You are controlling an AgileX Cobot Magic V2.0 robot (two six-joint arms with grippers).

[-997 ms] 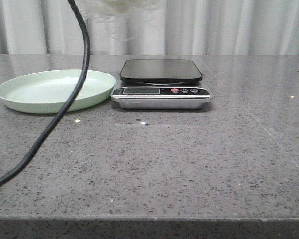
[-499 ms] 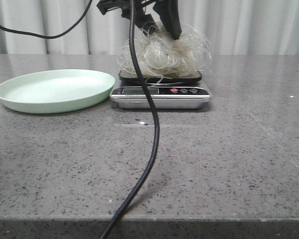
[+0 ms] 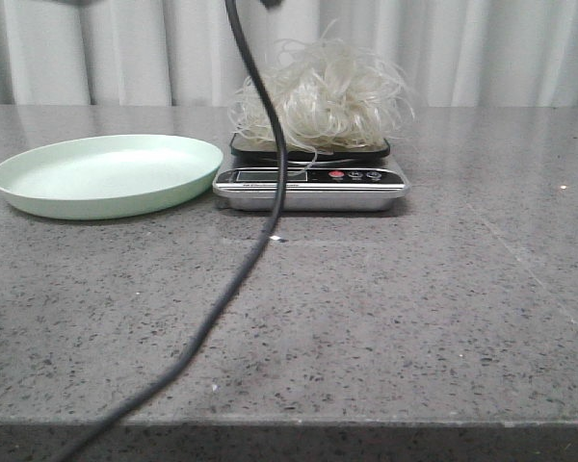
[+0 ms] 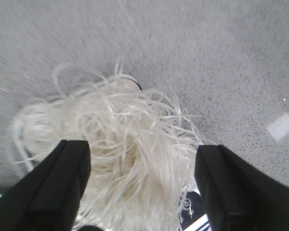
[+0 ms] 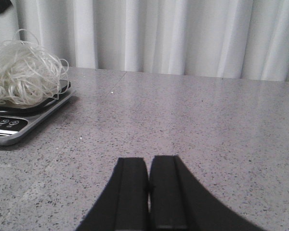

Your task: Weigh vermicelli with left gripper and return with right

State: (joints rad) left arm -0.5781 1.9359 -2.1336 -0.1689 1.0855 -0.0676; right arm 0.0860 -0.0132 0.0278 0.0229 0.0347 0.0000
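Observation:
The vermicelli (image 3: 318,96), a fluffy clump of thin curly white strands, rests on the black platform of the scale (image 3: 310,178). It also shows in the left wrist view (image 4: 125,144) and the right wrist view (image 5: 24,74). My left gripper (image 4: 142,159) is open, its fingers wide apart above the clump and clear of it; in the front view only its black cable (image 3: 260,144) shows. My right gripper (image 5: 148,168) is shut and empty, low over the table to the right of the scale (image 5: 19,120).
A pale green empty plate (image 3: 106,173) sits left of the scale. The left arm's cable hangs in front of the scale and runs down to the table's front edge. White curtains stand behind the grey speckled table (image 3: 414,308).
The left gripper has let go of the vermicelli on the scale and risen out of the front view. The clump has fluffed up. The cable has swung left.

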